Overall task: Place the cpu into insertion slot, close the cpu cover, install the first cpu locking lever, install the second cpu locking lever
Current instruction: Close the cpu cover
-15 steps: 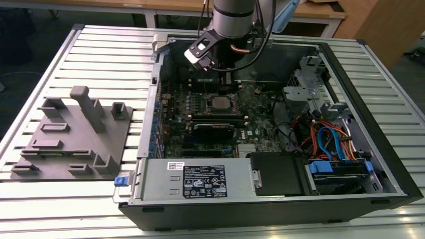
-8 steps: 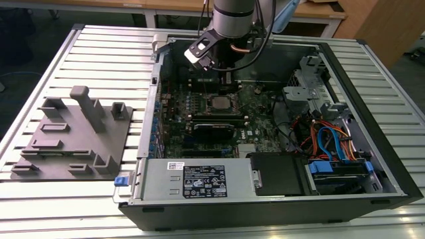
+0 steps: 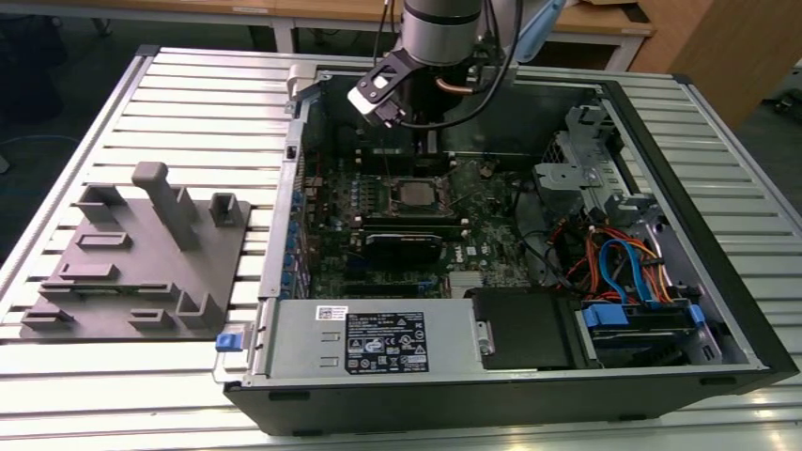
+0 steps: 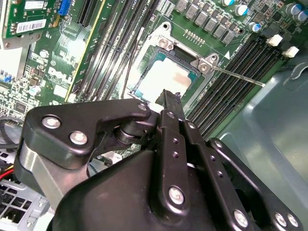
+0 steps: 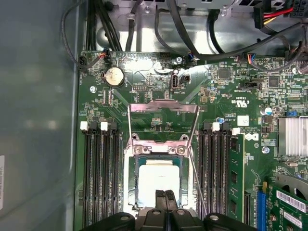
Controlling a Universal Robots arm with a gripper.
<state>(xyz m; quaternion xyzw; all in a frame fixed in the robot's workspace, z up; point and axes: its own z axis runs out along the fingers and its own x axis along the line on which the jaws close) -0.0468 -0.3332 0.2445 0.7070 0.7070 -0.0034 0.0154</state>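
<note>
In the exterior view, the counter (image 3: 188,85) is a top of ribbed, silvery metal slats that run from the exterior view's left to its right. They carry an uneven shine with bright white glare in places. Past the counter's far edge stand wooden tables (image 3: 602,21) with light brown tops. At the far end on the exterior view's right rises a pale wooden cabinet side (image 3: 733,47). The floor (image 3: 63,66) beyond the far corner on the exterior view's left is dark grey.
</note>
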